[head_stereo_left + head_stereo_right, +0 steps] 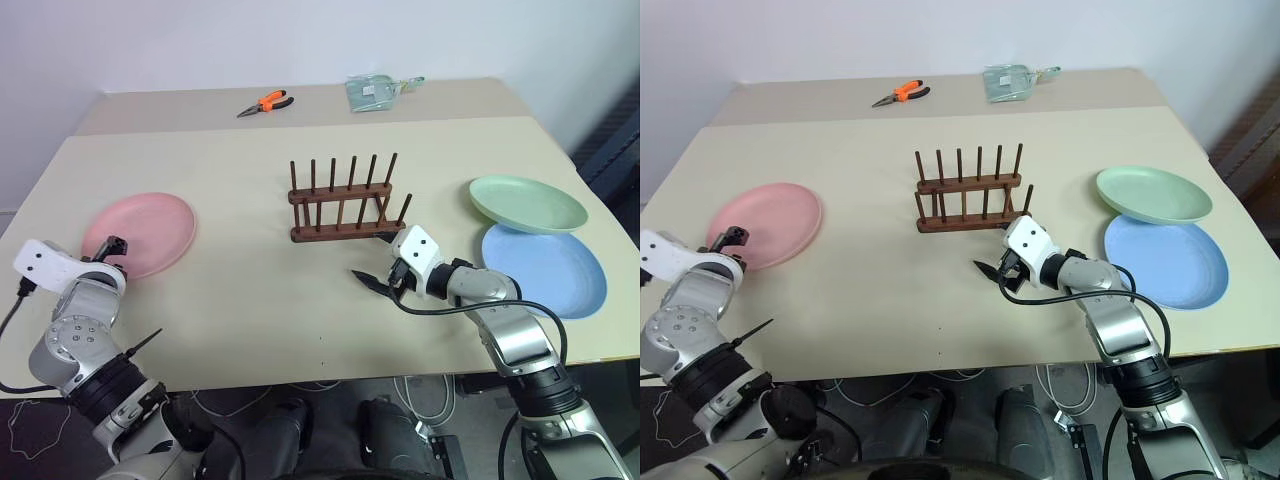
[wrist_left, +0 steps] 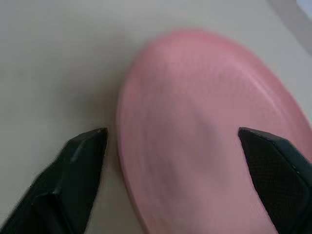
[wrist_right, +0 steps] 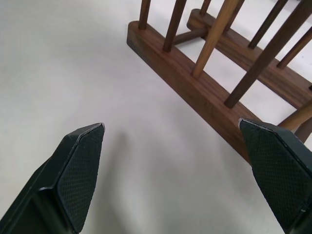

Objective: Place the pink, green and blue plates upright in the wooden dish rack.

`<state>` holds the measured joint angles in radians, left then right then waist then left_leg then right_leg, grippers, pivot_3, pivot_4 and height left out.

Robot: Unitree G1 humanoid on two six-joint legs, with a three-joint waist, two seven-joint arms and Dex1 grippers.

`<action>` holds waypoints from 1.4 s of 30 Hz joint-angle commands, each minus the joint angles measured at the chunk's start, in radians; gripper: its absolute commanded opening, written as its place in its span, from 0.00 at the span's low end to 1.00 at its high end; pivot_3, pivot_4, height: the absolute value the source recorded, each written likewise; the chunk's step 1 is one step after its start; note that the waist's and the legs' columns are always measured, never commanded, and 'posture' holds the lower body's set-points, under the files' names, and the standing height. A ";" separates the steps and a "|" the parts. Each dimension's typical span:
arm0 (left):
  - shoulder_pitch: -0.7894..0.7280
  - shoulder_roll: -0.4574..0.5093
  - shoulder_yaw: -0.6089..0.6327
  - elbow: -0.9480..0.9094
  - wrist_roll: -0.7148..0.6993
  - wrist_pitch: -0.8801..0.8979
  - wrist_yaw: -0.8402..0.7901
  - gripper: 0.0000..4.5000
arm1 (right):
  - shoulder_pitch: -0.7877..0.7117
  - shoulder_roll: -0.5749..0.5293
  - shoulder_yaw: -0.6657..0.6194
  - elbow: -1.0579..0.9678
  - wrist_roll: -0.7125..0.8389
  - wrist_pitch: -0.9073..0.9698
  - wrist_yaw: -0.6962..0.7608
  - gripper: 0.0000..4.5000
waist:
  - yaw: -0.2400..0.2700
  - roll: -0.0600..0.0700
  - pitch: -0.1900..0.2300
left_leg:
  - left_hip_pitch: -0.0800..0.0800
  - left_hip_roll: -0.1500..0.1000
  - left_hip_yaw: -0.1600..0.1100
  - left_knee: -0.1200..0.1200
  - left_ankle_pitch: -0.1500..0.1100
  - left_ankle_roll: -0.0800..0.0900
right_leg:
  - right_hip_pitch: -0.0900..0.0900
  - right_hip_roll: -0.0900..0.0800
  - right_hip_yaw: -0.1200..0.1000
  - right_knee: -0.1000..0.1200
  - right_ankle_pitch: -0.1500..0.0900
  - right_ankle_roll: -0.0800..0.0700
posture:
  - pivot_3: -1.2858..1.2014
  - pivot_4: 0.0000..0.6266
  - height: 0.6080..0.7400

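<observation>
The pink plate (image 1: 140,232) lies flat at the table's left. My left gripper (image 2: 171,131) hovers open at its near rim, one finger over bare table and the other over the plate. At the middle of the table stands the wooden dish rack (image 1: 340,205), upright, with nothing between its pegs. My right gripper (image 3: 170,124) is open and holds nothing, low over the table just in front of the rack's near rail (image 3: 195,87). On the right, the green plate (image 1: 527,203) rests with its near edge on the blue plate (image 1: 545,268).
Orange-handled pliers (image 1: 268,101) and a clear bag (image 1: 378,91) lie on the far part of the table (image 1: 250,290). A black cable loops from my right wrist over the table near its front edge.
</observation>
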<state>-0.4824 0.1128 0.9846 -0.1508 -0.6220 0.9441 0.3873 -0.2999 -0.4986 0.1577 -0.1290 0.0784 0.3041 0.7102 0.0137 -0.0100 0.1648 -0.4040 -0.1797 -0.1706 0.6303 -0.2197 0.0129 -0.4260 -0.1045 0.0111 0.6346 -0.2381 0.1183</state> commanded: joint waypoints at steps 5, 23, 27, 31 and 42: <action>-0.027 0.007 0.018 -0.007 -0.113 -0.022 0.088 0.12 | -0.023 0.004 -0.030 0.001 -0.014 -0.021 -0.037 1.00 | 0.000 -0.001 0.000 | 0.000 0.001 0.001 0.000 0.000 -0.002 | 0.000 0.001 0.001 0.000 0.000 0.000 | 0.52 0.24 1.00; -0.363 0.073 -0.722 -0.114 0.025 -0.179 -0.249 0.01 | -0.421 -0.043 0.085 0.014 -0.275 -0.294 -0.084 1.00 | -0.003 -0.004 0.001 | -0.001 0.001 0.004 0.000 0.001 -0.001 | -0.001 0.002 0.003 -0.002 0.003 0.000 | 0.52 0.24 1.00; -0.380 0.027 -0.774 -0.101 0.038 -0.183 -0.256 0.01 | -0.497 -0.046 0.128 0.152 -0.412 -0.386 -0.166 1.00 | -0.007 -0.004 0.001 | -0.001 0.002 0.005 -0.001 0.001 -0.001 | -0.003 0.002 0.005 -0.002 0.003 0.000 | 0.52 0.24 1.00; -0.375 -0.008 -0.780 -0.097 0.038 -0.181 -0.243 0.00 | -0.515 -0.054 0.130 0.220 -0.470 -0.436 -0.200 0.71 | -0.005 -0.005 0.001 | -0.001 0.003 0.005 -0.001 0.002 -0.001 | -0.003 0.003 0.005 -0.002 0.003 -0.001 | 0.52 0.24 1.00; -0.384 -0.085 -0.662 -0.082 -0.044 -0.226 -0.218 0.80 | -0.482 -0.059 0.112 0.197 -0.549 -0.461 -0.253 0.00 | -0.003 -0.005 0.001 | -0.001 0.003 0.005 0.000 0.002 -0.001 | -0.003 0.003 0.005 -0.002 0.003 -0.001 | 0.52 0.24 1.00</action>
<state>-0.8343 0.0291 0.2871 -0.2132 -0.6386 0.7552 0.1568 -0.7762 -0.5497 0.3037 0.1161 -0.4604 -0.1431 0.4813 0.0108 -0.0145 0.1662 -0.4055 -0.1769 -0.1654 0.6299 -0.2180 0.0117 -0.4292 -0.1012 0.0165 0.6328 -0.2348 0.1176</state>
